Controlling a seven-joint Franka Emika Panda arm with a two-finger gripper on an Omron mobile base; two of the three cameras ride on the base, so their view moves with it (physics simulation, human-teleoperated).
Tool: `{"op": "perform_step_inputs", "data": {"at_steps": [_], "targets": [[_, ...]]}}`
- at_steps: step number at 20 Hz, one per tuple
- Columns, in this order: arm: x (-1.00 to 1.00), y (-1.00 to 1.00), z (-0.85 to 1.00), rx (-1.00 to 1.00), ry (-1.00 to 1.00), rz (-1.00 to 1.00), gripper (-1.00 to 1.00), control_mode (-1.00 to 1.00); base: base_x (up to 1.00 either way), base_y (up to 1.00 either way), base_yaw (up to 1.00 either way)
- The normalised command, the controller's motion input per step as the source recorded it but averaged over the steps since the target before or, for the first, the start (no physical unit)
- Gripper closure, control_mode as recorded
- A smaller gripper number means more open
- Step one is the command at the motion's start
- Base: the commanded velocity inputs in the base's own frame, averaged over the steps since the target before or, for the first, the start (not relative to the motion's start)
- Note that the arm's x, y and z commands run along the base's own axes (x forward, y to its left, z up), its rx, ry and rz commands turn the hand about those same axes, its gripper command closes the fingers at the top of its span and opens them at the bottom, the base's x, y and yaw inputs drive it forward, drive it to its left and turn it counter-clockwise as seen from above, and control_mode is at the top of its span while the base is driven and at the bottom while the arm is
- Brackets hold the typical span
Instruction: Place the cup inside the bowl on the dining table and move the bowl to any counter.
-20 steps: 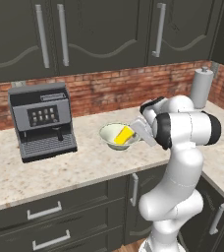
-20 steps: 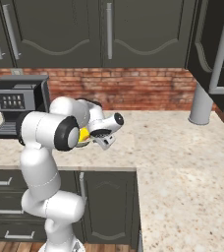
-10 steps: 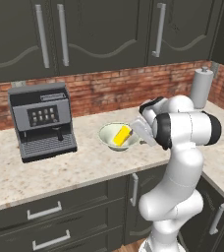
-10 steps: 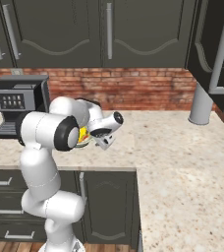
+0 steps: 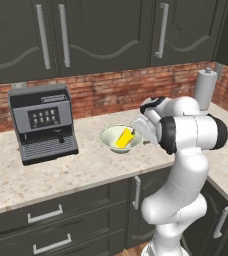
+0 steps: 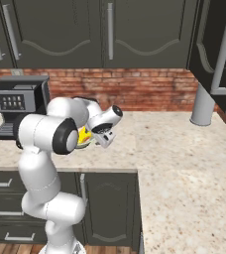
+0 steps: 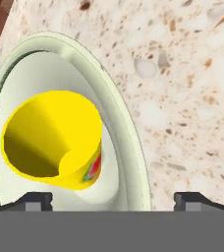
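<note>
- Letting go looks like the step in hand: my gripper (image 7: 112, 199) stands wide open with nothing between its tips, one tip to each side of the bowl's (image 7: 126, 147) near rim.
- The bowl sits on the counter (image 5: 86, 165), just right of the coffee machine (image 5: 43, 122) and in front of the brick backsplash (image 5: 106, 92).
- The cup (image 7: 52, 140) lies tilted inside the bowl, leaning on its inner wall, mouth toward my hand camera (a red and green label shows low on its side).
- Judging by that, both parts of the task seem done: cup in bowl, bowl on a counter.
- Next I would draw the hand straight back and up from the rim, keeping both tips apart from it so the bowl is not dragged or tipped.
- The risk I see is a tip clipping the flared rim on the way out, since the rim is close to them.
</note>
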Motion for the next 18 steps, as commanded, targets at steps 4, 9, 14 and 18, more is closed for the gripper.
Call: {"op": "perform_step_inputs", "data": {"at_steps": [4, 9, 14, 18], "targets": [[-0.19, 0.01, 0.18, 0.00, 0.03, 0.02, -1.00, -1.00, 0.00, 0.00, 0.00], [-0.27, 0.00, 0.10, 0.00, 0.00, 0.04, -1.00, -1.00, 0.00, 0.00, 0.00], [-0.52, 0.00, 0.01, 0.00, 0.00, 0.08, -1.00, -1.00, 0.00, 0.00, 0.00], [-0.77, 0.05, 0.00, 0.00, 0.00, 0.09, -1.00, -1.00, 0.00, 0.00, 0.00]]}}
